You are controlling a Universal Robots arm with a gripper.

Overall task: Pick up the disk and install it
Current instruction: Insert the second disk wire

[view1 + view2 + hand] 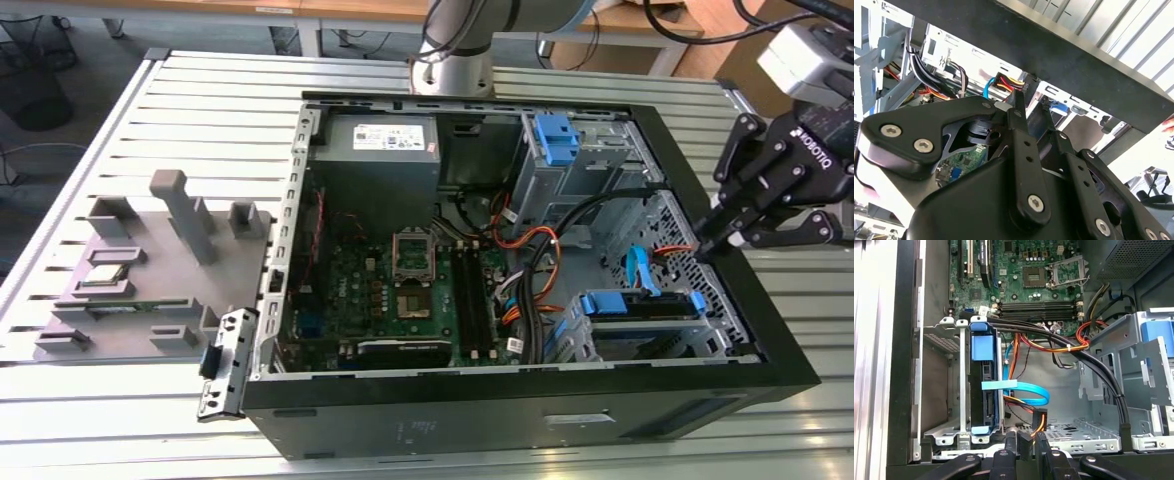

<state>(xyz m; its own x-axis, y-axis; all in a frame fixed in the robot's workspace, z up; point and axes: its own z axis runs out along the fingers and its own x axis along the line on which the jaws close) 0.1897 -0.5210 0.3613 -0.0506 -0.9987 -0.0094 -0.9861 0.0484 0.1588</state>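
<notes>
- One slatted metal table (200, 110) carries your open black computer case (534, 400) and a grey plastic fixture tray (147, 270).
- You can see the blue-framed disk (983, 385) seated on edge in the case's drive cage (954, 430).
- Your black gripper (727, 235) hovers over the case's rim, fingers (1010, 440) nearly together, clenched around the black plug of the orange-wired cable.

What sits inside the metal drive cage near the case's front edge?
The disk in its blue carrier stands on edge inside the drive cage. Its label and far face are hidden by the cage walls.
</notes>
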